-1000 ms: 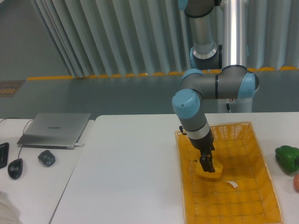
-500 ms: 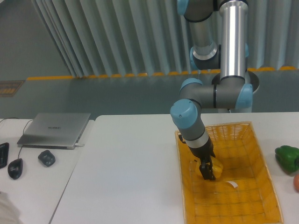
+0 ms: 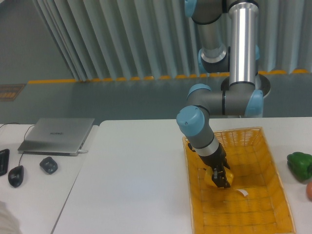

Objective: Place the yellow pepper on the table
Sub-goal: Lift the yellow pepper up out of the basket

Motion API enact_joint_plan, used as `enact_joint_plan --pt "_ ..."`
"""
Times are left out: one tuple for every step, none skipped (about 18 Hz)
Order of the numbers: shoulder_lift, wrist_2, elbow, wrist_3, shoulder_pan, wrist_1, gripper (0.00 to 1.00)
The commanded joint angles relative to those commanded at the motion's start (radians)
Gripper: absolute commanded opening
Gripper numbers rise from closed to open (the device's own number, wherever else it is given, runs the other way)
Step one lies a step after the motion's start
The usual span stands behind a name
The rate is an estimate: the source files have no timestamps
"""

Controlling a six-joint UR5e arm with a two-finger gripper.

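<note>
The yellow pepper (image 3: 227, 174) lies inside the orange-yellow woven basket (image 3: 265, 161), near its left wall. My gripper (image 3: 220, 179) is lowered into the basket, with its dark fingers (image 3: 217, 174) down against the pepper and covering part of it. The fingers are too small and dark to show whether they have closed on the pepper. The white table (image 3: 131, 185) spreads out to the left of the basket.
A green pepper (image 3: 300, 164) and the edge of a reddish object (image 3: 309, 191) lie at the table's right edge. A small white scrap (image 3: 242, 192) is in the basket. On the adjoining desk at the left are a grey laptop (image 3: 58, 135), a mouse (image 3: 16, 175) and a small dark object (image 3: 48, 165).
The gripper has shifted slightly right and lowered, bringing its fingers deeper onto the yellow pepper. The pepper has stayed in the basket.
</note>
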Motion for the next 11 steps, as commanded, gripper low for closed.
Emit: enact_joint_plan --pt "0.003 -0.002 0.002 0.0 0.0 -0.002 0.52" --pt "0.014 -0.003 0.002 0.0 0.002 -0.002 0.52" --pt "0.026 -0.009 0.002 0.0 0.005 -0.003 0.52" --pt "0.041 -0.015 0.002 0.0 0.008 -0.003 0.52" --pt "0.067 -0.029 0.002 0.0 0.011 -0.008 0.52" --pt "0.084 -0.04 0.002 0.002 0.02 -0.011 0.52" --pt "0.101 -0.049 0.002 0.002 0.034 -0.012 0.52" --pt "0.116 -0.06 0.002 0.005 0.047 -0.014 0.52" --pt "0.135 -0.075 0.0 0.024 0.078 -0.015 0.52" --pt "0.15 -0.083 -0.002 0.038 0.106 -0.024 0.52" --pt "0.166 -0.089 -0.002 0.055 0.132 -0.034 0.52"
